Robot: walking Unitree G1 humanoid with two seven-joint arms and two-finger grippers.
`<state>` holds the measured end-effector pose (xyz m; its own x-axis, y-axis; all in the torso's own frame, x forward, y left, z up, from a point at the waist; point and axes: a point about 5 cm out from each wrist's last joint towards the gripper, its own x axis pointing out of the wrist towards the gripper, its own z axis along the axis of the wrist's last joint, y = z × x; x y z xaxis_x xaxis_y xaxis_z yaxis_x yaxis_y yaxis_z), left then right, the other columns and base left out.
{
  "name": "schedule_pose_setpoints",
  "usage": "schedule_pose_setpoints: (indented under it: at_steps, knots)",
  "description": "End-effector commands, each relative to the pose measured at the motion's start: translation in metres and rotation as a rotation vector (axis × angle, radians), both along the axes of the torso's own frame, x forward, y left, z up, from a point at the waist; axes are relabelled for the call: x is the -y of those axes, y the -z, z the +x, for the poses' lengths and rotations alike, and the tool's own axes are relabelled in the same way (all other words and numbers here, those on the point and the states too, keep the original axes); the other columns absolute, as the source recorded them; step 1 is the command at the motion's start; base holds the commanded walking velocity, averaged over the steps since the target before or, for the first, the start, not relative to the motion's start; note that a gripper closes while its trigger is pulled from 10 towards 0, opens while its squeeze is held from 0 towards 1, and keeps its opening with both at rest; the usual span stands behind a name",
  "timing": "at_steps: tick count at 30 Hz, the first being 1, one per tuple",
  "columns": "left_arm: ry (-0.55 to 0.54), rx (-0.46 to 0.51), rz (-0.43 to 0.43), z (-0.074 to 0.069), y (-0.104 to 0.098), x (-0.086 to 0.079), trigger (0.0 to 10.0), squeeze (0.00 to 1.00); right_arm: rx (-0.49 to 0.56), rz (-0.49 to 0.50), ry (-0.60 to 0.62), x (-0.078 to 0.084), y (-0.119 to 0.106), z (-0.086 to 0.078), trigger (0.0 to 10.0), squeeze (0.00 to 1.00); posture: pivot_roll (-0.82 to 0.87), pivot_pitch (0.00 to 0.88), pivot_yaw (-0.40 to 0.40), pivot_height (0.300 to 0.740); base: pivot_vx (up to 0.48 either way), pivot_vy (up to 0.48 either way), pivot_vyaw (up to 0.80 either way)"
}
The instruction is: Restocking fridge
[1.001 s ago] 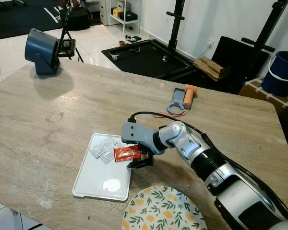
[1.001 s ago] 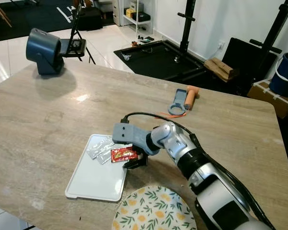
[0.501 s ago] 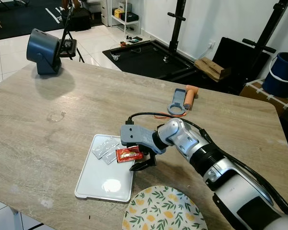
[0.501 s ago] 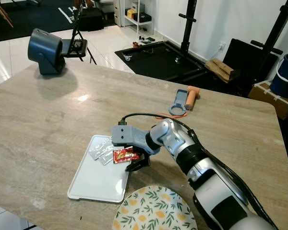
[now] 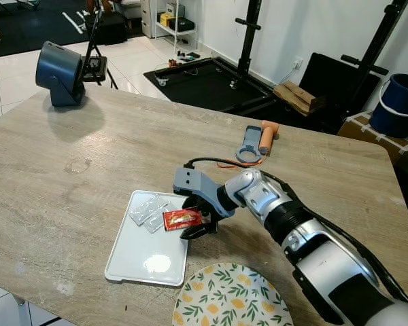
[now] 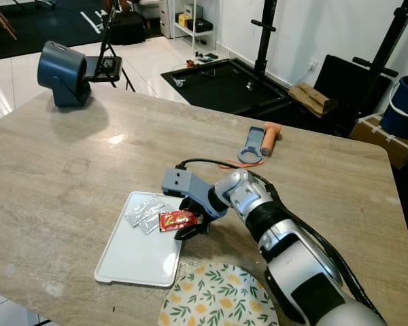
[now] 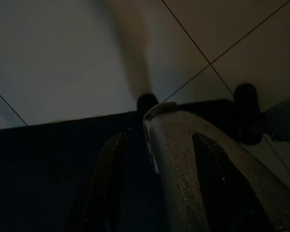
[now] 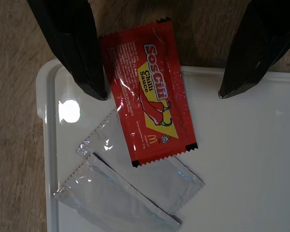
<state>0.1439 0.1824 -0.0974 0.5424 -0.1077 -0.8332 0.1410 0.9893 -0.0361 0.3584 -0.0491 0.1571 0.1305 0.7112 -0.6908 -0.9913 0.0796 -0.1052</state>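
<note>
A: Where on the wooden table (image 5: pixel 122 142)?
B: On the right rim of the flat white rectangular tray (image 5: pixel 139 252), half over the edge onto the wood: a red chilli sauce sachet with yellow lettering (image 8: pixel 147 92). Overlapping two clear silvery sachets (image 8: pixel 130 191) lying further in on the tray.

A: And the right gripper (image 8: pixel 159 72)?
B: Spread wide, released, hovering over the red sachet with one black finger (image 8: pixel 77 53) just beside its long edge and the other well off to the far side. Grasping nothing.

A: Left gripper (image 7: pixel 154 193)?
B: Hanging in shade above tiled floor; open or closed, cannot tell.

A: Anything else nearby?
B: Round plate with a yellow lemon and green leaf pattern (image 5: pixel 228 299) just near the tray's corner. Blue-grey cylindrical device (image 5: pixel 58 71) at the far left corner. Grey and orange hand tool (image 5: pixel 256 141) at the far side.
</note>
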Motion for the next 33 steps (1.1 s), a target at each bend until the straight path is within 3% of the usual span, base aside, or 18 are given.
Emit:
schedule_pose_setpoints:
  at_steps: [1,4,5,6,20,21,22,23,24,28,31,33]
  knots:
    - [0.004,-0.109,-0.04,-0.028,0.011,0.013,10.0,0.0,-0.028,-0.046,0.02,0.004,0.01,-0.001,10.0,0.0,-0.03,0.106,-0.056,0.74,0.0,0.0,0.0]
    - [0.004,-0.109,-0.04,-0.028,0.011,0.013,10.0,0.0,-0.028,-0.061,0.019,0.005,0.012,-0.001,9.8,0.0,-0.03,0.104,-0.055,0.74,0.0,0.0,0.0]
    - [0.005,-0.109,-0.039,-0.028,0.011,0.013,10.0,0.0,-0.03,-0.066,0.018,0.005,0.013,-0.001,4.4,0.0,-0.03,0.104,-0.055,0.74,0.0,0.0,0.0]
    - [0.005,-0.109,-0.038,-0.028,0.011,0.012,10.0,0.0,-0.021,-0.073,0.013,0.005,0.013,-0.001,0.0,0.0,-0.03,0.104,-0.055,0.74,0.0,0.0,0.0]
    - [0.009,-0.109,-0.033,-0.028,0.011,0.011,10.0,0.0,0.0,-0.064,-0.014,0.006,0.011,-0.001,0.0,0.0,-0.03,0.099,-0.053,0.74,0.0,0.0,0.0]
    - [0.009,-0.109,-0.034,-0.028,0.011,0.011,10.0,0.0,-0.004,-0.053,-0.013,0.007,0.01,-0.001,1.0,0.0,-0.03,0.099,-0.053,0.74,0.0,0.0,0.0]
    - [0.009,-0.109,-0.034,-0.028,0.011,0.011,10.0,0.0,-0.004,-0.053,-0.013,0.007,0.01,-0.001,1.0,0.0,-0.03,0.099,-0.053,0.74,0.0,0.0,0.0]
    - [0.009,-0.109,-0.034,-0.028,0.011,0.011,10.0,0.0,-0.004,-0.036,-0.018,0.008,0.008,-0.001,6.6,0.0,-0.03,0.099,-0.053,0.74,0.0,0.0,0.0]
    - [0.009,-0.109,-0.034,-0.028,0.011,0.011,10.0,0.0,-0.009,-0.012,-0.029,0.009,0.005,-0.001,10.0,0.0,-0.03,0.099,-0.053,0.74,0.0,0.0,0.0]
    - [0.01,-0.109,-0.034,-0.028,0.011,0.012,10.0,0.0,-0.023,0.056,-0.071,0.014,-0.003,-0.003,10.0,0.0,-0.03,0.102,-0.053,0.74,0.0,0.0,0.0]
    - [0.009,-0.11,-0.035,-0.028,0.011,0.012,10.0,0.0,-0.057,0.193,-0.151,0.027,-0.019,-0.01,10.0,0.0,-0.03,0.102,-0.053,0.74,0.0,0.0,0.0]
    - [0.008,-0.111,-0.035,-0.028,0.011,0.011,10.0,0.0,-0.071,0.23,-0.177,0.034,-0.024,-0.013,10.0,0.0,-0.03,0.102,-0.053,0.74,0.0,0.0,0.0]
